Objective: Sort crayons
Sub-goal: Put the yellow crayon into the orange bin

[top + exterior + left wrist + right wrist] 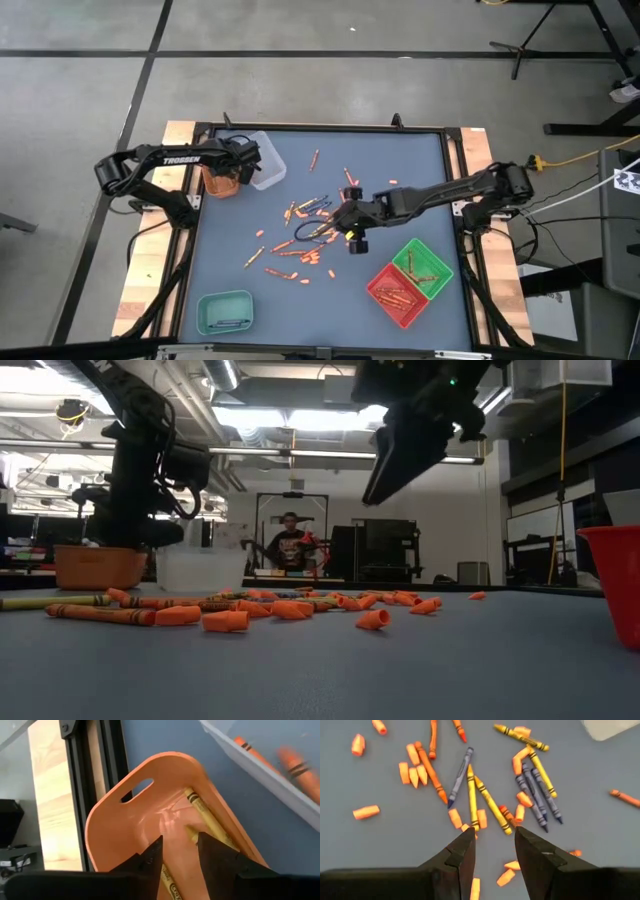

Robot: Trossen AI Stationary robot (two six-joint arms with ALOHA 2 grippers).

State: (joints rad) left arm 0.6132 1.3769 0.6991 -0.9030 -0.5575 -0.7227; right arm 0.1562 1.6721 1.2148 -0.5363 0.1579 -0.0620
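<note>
Crayons (305,232) lie scattered about the middle of the blue table: orange bits, plus yellow and dark blue sticks (485,802). My right gripper (495,845) hangs open above this pile, clear of it, also seen in the high view (352,232). At the far left my left gripper (180,852) stands open over the orange tray (125,827). Yellow crayons (205,815) lie on the tray's bottom, and one runs under the gap between the fingers. Whether a finger touches it I cannot tell.
A clear tray (264,160) with orange crayons stands beside the orange tray (220,183). A teal tray (225,312) sits near left; green (424,262) and red (398,294) trays sit near right, both holding crayons. A person (290,545) stands in the room beyond the table.
</note>
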